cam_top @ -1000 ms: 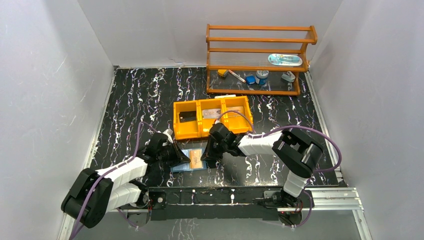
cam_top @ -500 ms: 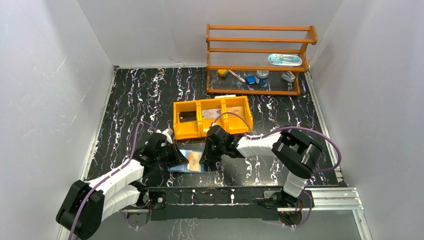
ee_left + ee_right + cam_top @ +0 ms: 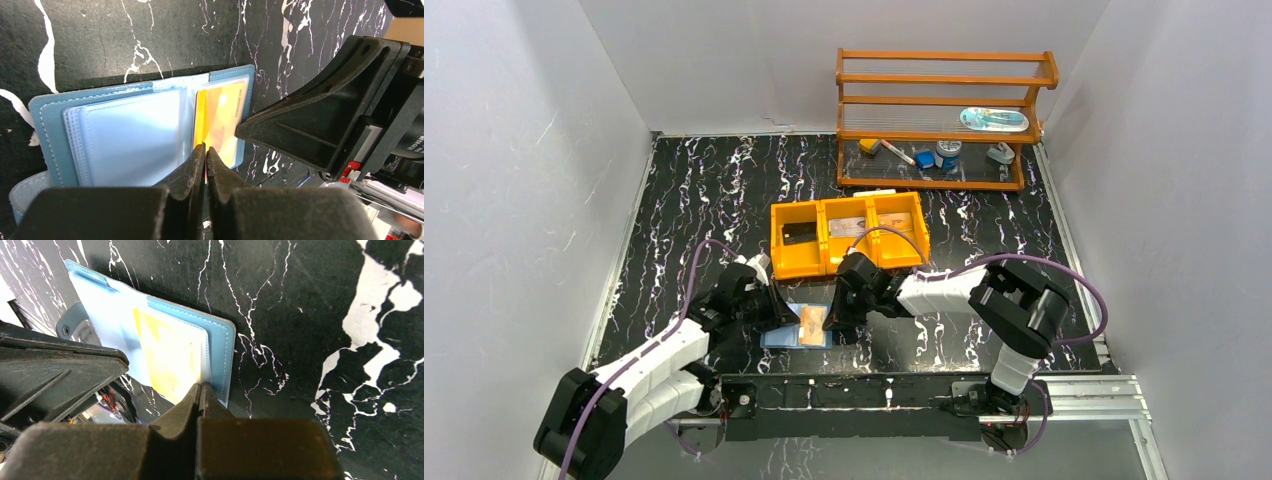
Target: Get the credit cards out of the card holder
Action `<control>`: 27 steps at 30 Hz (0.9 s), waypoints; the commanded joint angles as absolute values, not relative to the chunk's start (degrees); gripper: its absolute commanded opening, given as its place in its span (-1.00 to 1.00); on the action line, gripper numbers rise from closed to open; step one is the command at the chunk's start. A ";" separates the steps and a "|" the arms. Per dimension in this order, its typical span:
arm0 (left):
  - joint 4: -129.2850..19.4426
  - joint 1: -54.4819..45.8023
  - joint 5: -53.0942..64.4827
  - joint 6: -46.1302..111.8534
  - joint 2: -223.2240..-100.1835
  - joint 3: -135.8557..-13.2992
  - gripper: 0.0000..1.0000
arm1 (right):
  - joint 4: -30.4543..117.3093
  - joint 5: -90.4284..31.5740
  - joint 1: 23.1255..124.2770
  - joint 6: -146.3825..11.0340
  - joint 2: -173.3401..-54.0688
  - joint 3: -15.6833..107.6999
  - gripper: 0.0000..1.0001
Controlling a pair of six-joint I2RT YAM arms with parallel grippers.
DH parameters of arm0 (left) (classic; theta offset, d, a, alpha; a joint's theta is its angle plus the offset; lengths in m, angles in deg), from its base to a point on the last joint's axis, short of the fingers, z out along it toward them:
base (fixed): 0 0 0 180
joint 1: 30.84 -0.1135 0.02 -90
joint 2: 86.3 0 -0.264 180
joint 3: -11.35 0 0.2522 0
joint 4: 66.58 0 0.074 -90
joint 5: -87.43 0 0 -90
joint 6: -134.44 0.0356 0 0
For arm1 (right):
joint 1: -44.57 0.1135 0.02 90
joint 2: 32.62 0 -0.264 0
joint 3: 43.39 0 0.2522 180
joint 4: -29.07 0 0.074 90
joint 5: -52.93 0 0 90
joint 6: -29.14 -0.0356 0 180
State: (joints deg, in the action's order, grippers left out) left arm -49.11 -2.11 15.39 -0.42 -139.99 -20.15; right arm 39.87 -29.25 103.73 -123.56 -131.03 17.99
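My left gripper [image 3: 205,150]: closed, tips on open slate-blue two-leaf card holder [image 3: 784,334], lower centre of top view | my right gripper [image 3: 200,388]: closed at edge of flat orange credit card [image 3: 170,360] | change: holder slid left; card still sleeved.

The flat slate-blue card holder [image 3: 45,112] looks like matt, stitched faux leather, with clear glossy plastic inside. The thin orange card [image 3: 220,117] at its 3 o'clock shines smooth. The black white-veined table [image 3: 125,35] looks satin-smooth.

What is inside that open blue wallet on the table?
One orange card shows in the wallet; the clear sleeves beside it look empty. Anything behind the card is covered.
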 commanded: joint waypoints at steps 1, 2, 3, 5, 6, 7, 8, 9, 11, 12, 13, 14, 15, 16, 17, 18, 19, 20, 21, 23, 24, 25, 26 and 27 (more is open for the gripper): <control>-50.03 -1.88 18.30 0.47 -141.74 -22.01 -0.83 | 43.82 -30.38 104.16 -122.91 -130.75 16.51 -0.91; -50.97 -1.84 19.28 0.37 -142.48 -22.01 -0.75 | 43.74 -30.31 104.14 -122.91 -130.86 16.47 -0.91; -51.76 -1.86 20.06 0.33 -143.18 -22.05 -0.70 | 43.64 -30.22 104.15 -122.87 -130.96 16.49 -0.91; -52.50 -1.84 20.91 0.32 -144.54 -22.26 -0.63 | 43.43 -29.98 104.08 -122.98 -131.14 16.43 -0.90; -53.06 -1.84 21.38 0.33 -145.25 -22.16 -0.61 | 43.25 -29.83 104.13 -122.95 -131.22 16.36 -0.90; -53.31 -1.84 21.45 0.21 -145.84 -22.06 -0.60 | 43.07 -29.71 104.14 -123.06 -131.30 16.27 -0.90; -53.51 -1.90 21.29 0.10 -146.15 -21.93 -0.57 | 42.95 -29.61 104.16 -123.07 -131.28 16.25 -0.90; -53.53 -1.84 20.94 0.00 -146.41 -21.73 -0.55 | 42.88 -29.48 104.11 -123.12 -131.40 16.18 -0.90; -52.62 -1.86 19.44 -0.10 -146.36 -21.42 -0.48 | 42.77 -29.42 104.13 -123.14 -131.50 16.00 -0.90; -52.50 -1.86 18.84 -0.14 -146.12 -21.09 -0.46 | 42.62 -29.33 104.08 -123.25 -131.50 15.87 -0.90; -52.17 -1.84 17.94 -0.08 -145.93 -20.76 -0.43 | 42.52 -29.25 104.14 -123.26 -131.57 15.82 -0.91; -51.68 -1.81 17.26 0.08 -145.63 -20.59 -0.39 | 42.42 -29.17 104.08 -123.28 -131.63 15.81 -0.90; -51.19 -1.83 16.49 0.26 -145.47 -20.44 -0.30 | 42.40 -29.05 104.12 -123.34 -131.67 15.81 -0.91; -50.68 -1.88 15.89 0.42 -145.19 -20.35 -0.24 | 42.35 -29.01 104.08 -123.27 -131.75 15.81 -0.90; -50.33 -1.84 15.44 0.71 -144.97 -20.20 -0.21 | 42.24 -28.99 104.12 -123.27 -131.83 15.81 -0.90; -50.02 -1.84 14.99 0.83 -144.68 -20.17 -0.18 | 42.22 -28.89 104.03 -123.33 -131.92 15.81 -0.90; -49.62 -1.84 14.47 0.91 -144.42 -20.16 -0.17 | 42.13 -28.78 104.03 -123.35 -132.00 15.81 -0.90; -49.54 -1.86 14.21 1.01 -144.25 -20.16 -0.15 | 42.01 -28.67 104.07 -123.33 -132.02 15.81 -0.90; -49.56 -1.84 14.22 1.02 -144.24 -20.23 -0.13 | 41.96 -28.64 104.08 -123.35 -132.03 15.75 -0.90; -50.15 -1.84 14.78 1.07 -144.56 -20.20 -0.10 | 41.80 -28.50 104.03 -123.35 -132.03 15.73 -0.91; -49.91 -1.88 14.80 1.22 -144.95 -20.28 -0.09 | 41.82 -28.49 104.05 -123.35 -132.03 15.73 -0.91; -49.43 -1.84 14.47 1.45 -145.29 -20.47 -0.09 | 41.86 -28.54 104.03 -123.35 -132.03 15.73 -0.91; -49.24 -1.84 14.40 1.80 -145.36 -20.59 -0.10 | 41.86 -28.50 104.07 -123.40 -132.03 15.66 -0.91; -49.22 -1.84 14.47 1.97 -145.39 -20.48 -0.11 | 41.74 -28.46 104.05 -123.43 -132.03 15.60 -0.91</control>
